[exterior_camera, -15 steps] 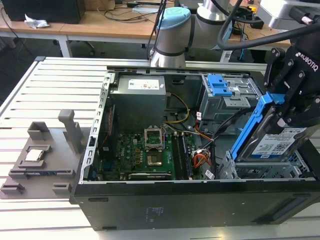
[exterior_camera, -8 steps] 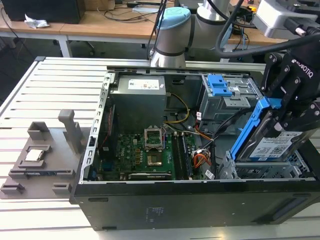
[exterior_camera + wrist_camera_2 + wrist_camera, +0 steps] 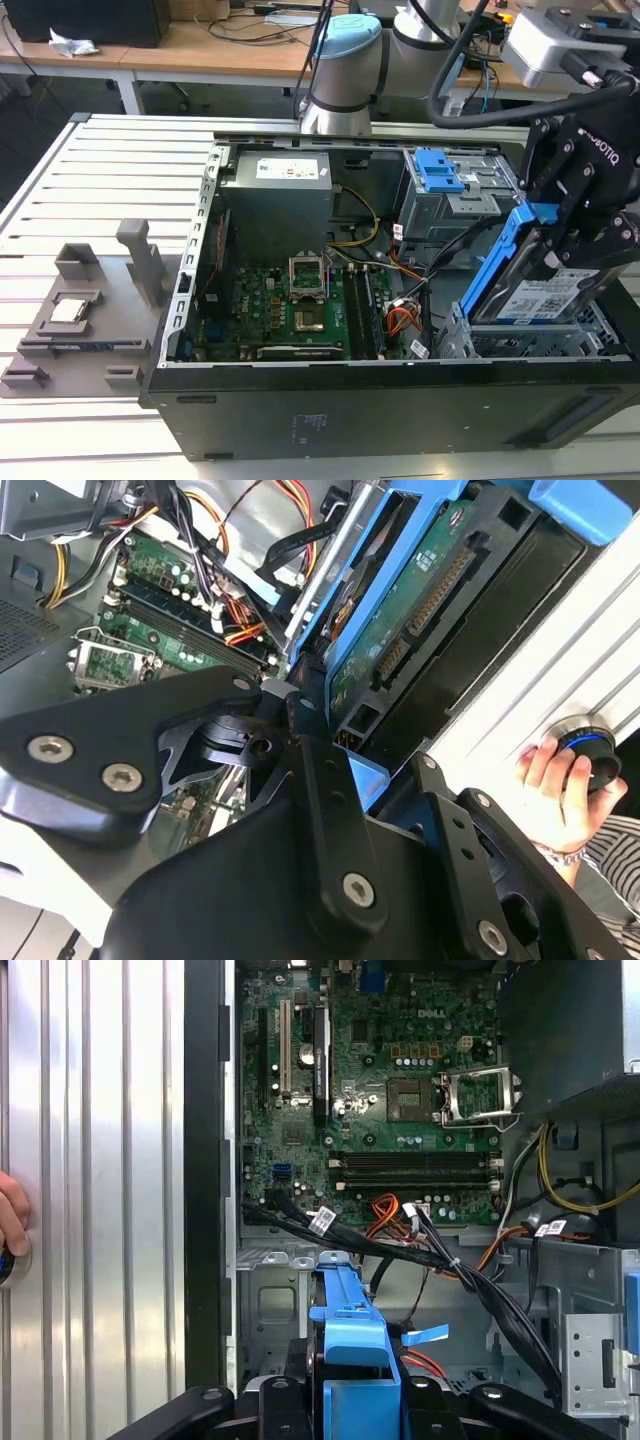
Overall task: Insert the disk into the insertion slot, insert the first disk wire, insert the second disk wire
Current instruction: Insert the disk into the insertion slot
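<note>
Disk (image 3: 545,298) tilted in gripper (image 3: 558,258) (cables (image 3: 480,1295) beside slot (image 3: 530,343)).

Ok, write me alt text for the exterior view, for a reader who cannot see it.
A black gripper holds the disk, a silver drive in a blue carrier, tilted steeply over the insertion slot at the exterior view's right of an open computer case. A green motherboard lies in the case's middle.
</note>
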`<action>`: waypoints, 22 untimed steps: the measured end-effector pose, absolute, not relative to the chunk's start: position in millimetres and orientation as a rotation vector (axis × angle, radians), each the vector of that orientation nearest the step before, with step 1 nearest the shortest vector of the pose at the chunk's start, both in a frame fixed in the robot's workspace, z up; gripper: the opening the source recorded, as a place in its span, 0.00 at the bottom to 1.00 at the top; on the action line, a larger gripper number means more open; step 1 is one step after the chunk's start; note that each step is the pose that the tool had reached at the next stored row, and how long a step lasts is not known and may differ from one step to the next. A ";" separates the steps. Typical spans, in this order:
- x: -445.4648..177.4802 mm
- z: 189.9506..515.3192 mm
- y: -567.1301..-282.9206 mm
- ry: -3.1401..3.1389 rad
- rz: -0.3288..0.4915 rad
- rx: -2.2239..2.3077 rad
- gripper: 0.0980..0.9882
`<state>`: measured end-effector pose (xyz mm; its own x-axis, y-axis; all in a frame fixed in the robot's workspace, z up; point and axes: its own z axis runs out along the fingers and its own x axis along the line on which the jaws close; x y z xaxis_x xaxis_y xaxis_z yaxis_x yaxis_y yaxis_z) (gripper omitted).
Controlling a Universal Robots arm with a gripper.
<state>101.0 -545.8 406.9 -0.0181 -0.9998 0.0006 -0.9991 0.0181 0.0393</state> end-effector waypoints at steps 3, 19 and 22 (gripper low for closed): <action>101.0 405.3 -545.8 -2.221 -0.043 2.181 0.30; 101.0 403.6 -545.8 -2.221 -0.043 2.181 0.01; 101.0 403.3 -545.8 -2.221 -0.043 2.181 0.01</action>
<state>101.0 -545.8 403.3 -0.0181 -0.9998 0.0005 -0.9991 0.0181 0.0393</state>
